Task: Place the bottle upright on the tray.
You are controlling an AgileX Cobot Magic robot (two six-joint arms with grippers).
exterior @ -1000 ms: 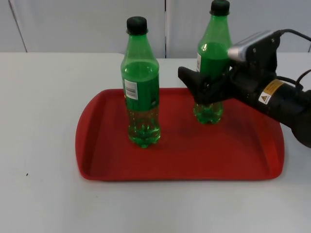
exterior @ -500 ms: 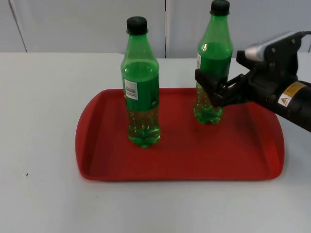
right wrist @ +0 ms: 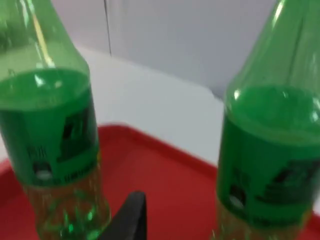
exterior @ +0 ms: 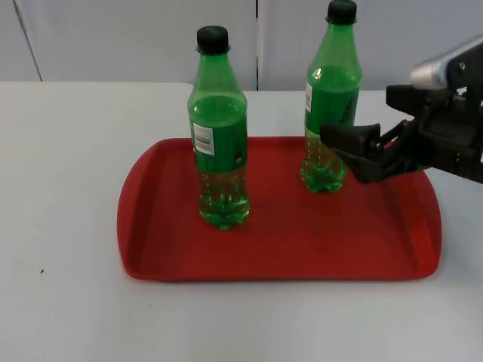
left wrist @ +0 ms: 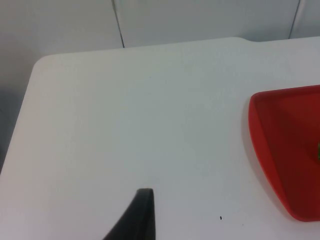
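Two green bottles with black caps stand upright on the red tray (exterior: 279, 253). One bottle (exterior: 219, 136) is at the tray's left-middle, the other (exterior: 330, 105) at its back right. My right gripper (exterior: 352, 154) hangs open just right of the back-right bottle, a little apart from it, with nothing between its fingers. In the right wrist view both bottles (right wrist: 52, 130) (right wrist: 270, 155) rise from the tray (right wrist: 165, 180) ahead of the fingertip (right wrist: 131, 212). My left gripper (left wrist: 142, 210) waits over bare table left of the tray's end (left wrist: 280, 150).
White table (exterior: 68, 188) surrounds the tray on all sides, with wide room at the left and front. The grey partition wall (exterior: 136, 38) closes the back. A small dark speck (exterior: 41, 271) lies at the front left.
My right gripper has drawn back to the right, off the back-right bottle, which stays standing. The other bottle and the tray have not moved.
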